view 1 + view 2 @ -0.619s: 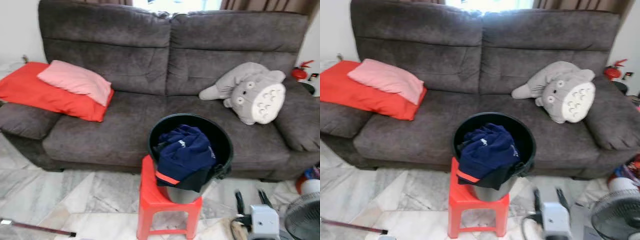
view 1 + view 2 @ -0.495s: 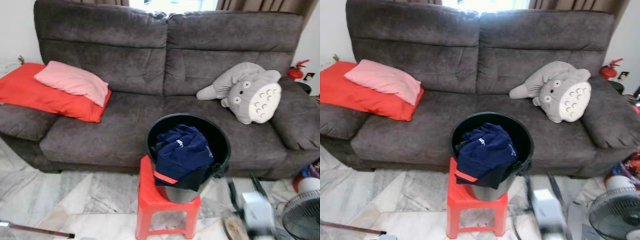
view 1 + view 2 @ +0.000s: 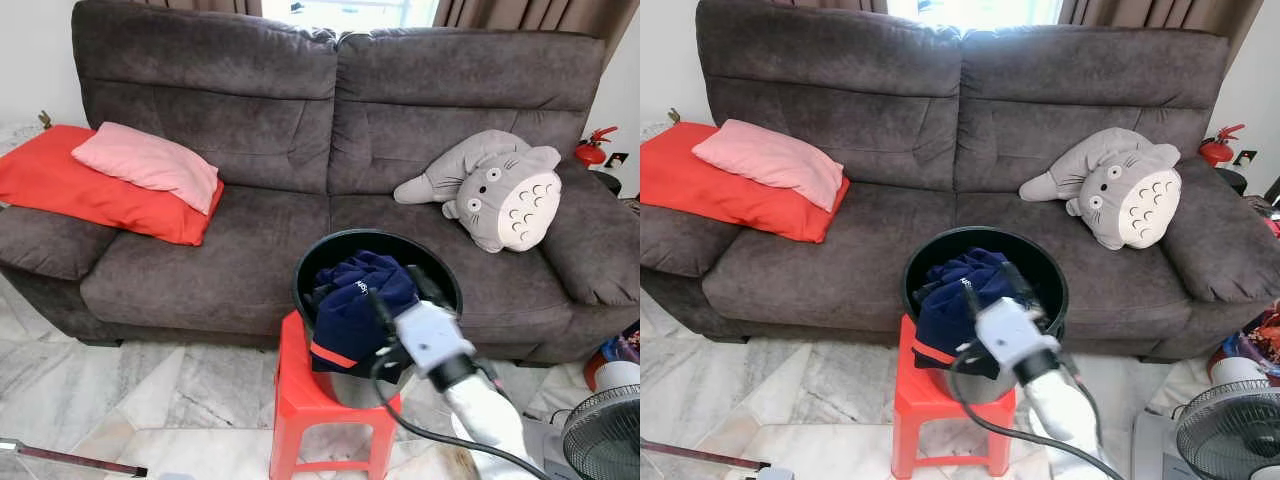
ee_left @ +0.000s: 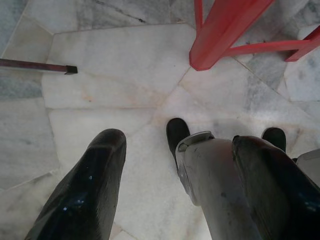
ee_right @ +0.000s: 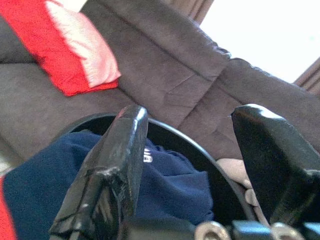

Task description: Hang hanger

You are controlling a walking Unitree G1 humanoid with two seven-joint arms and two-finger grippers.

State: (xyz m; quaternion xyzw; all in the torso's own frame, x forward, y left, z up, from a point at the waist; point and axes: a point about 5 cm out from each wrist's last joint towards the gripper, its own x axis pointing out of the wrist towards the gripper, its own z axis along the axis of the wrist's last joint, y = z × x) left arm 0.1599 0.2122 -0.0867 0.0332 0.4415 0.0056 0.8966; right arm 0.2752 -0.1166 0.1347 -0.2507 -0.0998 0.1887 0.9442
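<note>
since half a second ago the right gripper (image 3: 398,288) has risen from low by the floor near the fan to the black bucket (image 3: 440,275), and it now hovers over the bucket's near rim with its two black fingers (image 5: 112,165) spread apart, holding nothing. the whole picture has also shifted slightly, so the head camera moved a little; the sofa, cushions and bucket lie as they did.

the room: a dark brown two-seat sofa (image 3: 250,230) stands against the wall, with a window and curtains behind it. a red cushion (image 3: 60,185) lies on its left seat and armrest, with a pink pillow (image 3: 150,165) on top. a grey plush toy (image 3: 505,190) leans at the right end of the seat. the floor is pale marble (image 4: 115,85).

the bucket sits on a red plastic stool (image 3: 300,400) just in front of the sofa's seat edge. navy clothing (image 3: 355,305) with a red-orange trim is heaped inside and spills over the front rim. no hanger can be made out among the cloth.

open floor lies to the left of the stool, where a thin dark rod (image 3: 70,458) lies. to the right, a fan (image 3: 605,435) stands near the stool, and a red fire extinguisher (image 3: 592,148) stands beyond the sofa's right arm.

the left gripper (image 4: 175,165) hangs low over the marble by the stool's legs, its fingers apart and empty.
</note>
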